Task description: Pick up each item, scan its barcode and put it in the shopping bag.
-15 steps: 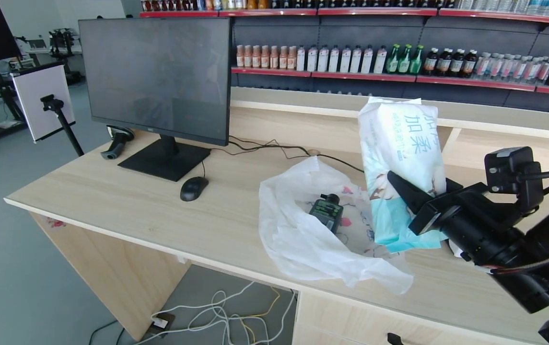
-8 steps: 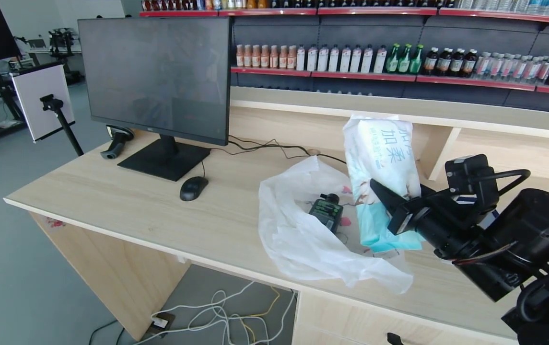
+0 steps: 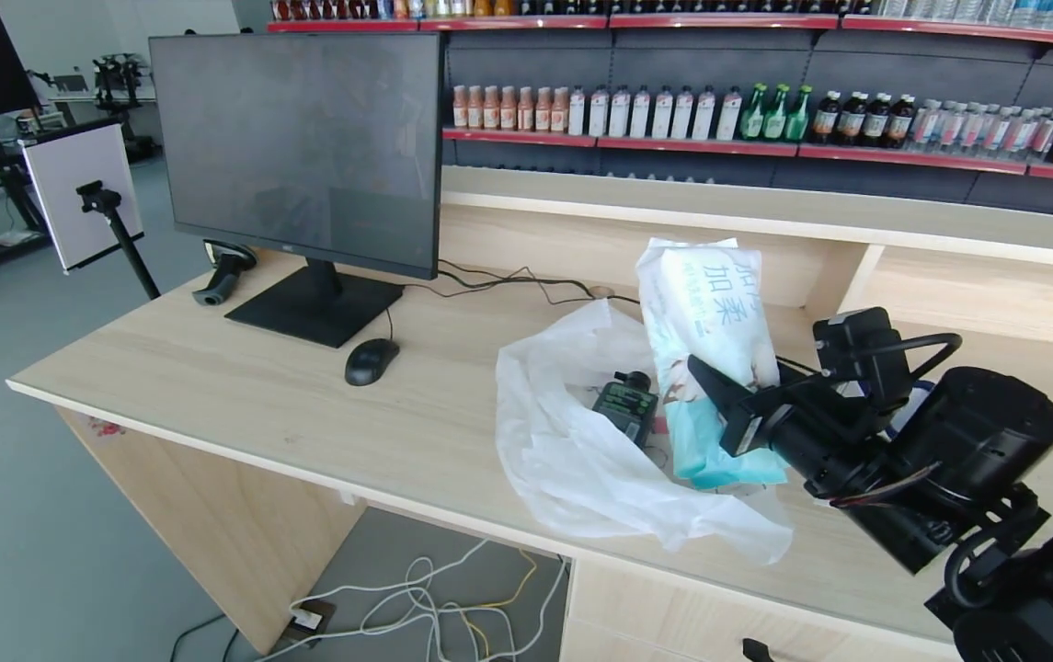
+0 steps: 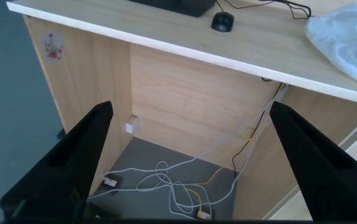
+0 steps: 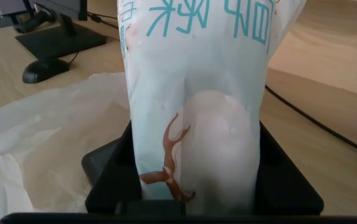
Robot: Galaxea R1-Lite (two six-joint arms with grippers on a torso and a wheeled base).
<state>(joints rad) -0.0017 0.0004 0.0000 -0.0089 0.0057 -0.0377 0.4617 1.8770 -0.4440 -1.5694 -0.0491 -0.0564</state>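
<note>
Over counter, right fingers hold tissue pack upright above shopping bag.

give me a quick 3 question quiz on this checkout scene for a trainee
1. True or false: the right gripper is shut on the tissue pack.
2. Which thing lies inside the shopping bag? A) computer mouse B) dark green item C) water bottle
3. Fill in: the left gripper has its fingers ____.
Key: 1 true; 2 B; 3 open.
</note>
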